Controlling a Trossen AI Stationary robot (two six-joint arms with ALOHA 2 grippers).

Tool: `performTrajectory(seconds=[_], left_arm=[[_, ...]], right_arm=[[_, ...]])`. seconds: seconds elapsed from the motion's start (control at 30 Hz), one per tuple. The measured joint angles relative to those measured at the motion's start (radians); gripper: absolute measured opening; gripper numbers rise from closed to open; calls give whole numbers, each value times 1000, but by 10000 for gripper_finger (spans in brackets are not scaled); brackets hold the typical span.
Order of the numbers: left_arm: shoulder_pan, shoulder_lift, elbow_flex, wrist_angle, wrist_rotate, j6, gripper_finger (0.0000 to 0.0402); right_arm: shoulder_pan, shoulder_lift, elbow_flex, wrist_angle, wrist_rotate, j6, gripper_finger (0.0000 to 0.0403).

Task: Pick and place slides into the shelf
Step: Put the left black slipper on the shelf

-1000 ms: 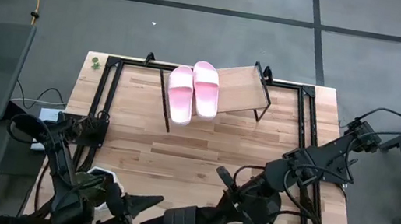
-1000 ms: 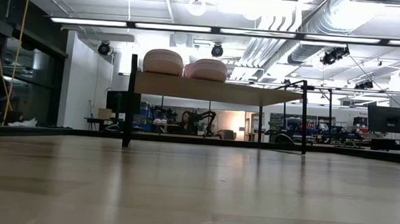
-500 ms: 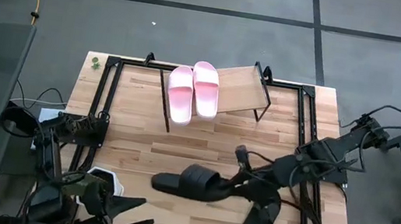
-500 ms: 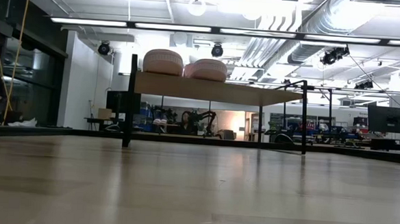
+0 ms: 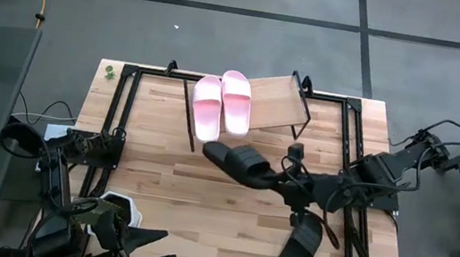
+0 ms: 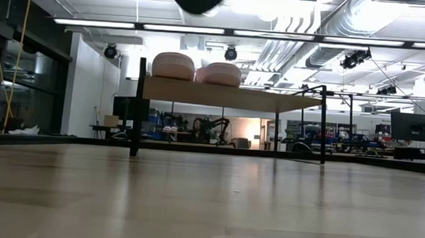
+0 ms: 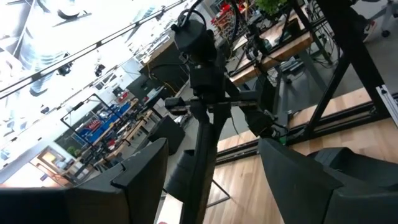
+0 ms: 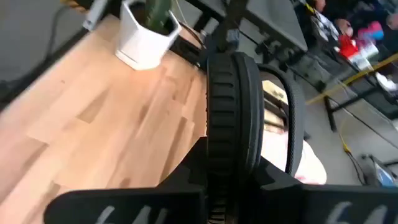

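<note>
**Right gripper carrying a black slide**

You will find the left gripper point(image 5: 141, 247) spread wide at the table's near edge, well apart from all slides. The right gripper point(image 5: 281, 183) pinches a black slide point(image 5: 239, 161) by its toe end, aloft. Beyond its heel, two pink slides point(image 5: 222, 103) lie on the shelf point(image 5: 277, 101). Closer to the near edge than the gripper, the second black slide point(image 5: 298, 247) rests on the table point(image 5: 159, 182).
</note>
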Motion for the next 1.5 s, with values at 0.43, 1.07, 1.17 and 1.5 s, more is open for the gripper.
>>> performTrajectory(seconds=[0.43,1.07,1.17,1.5], left_arm=[[2,1,-1,-51,0,-45,246],[2,2,-1,-106,0,-88,246],[2,2,-1,-106,0,-89,246],[2,2,-1,-106,0,-89,246]], right_arm=[[0,0,0,-214,279,67,15],[-105,0,0,-588,416,218,14],[-143,0,0,-595,414,207,14],[-338,-1,0,-489,300,6,14]])
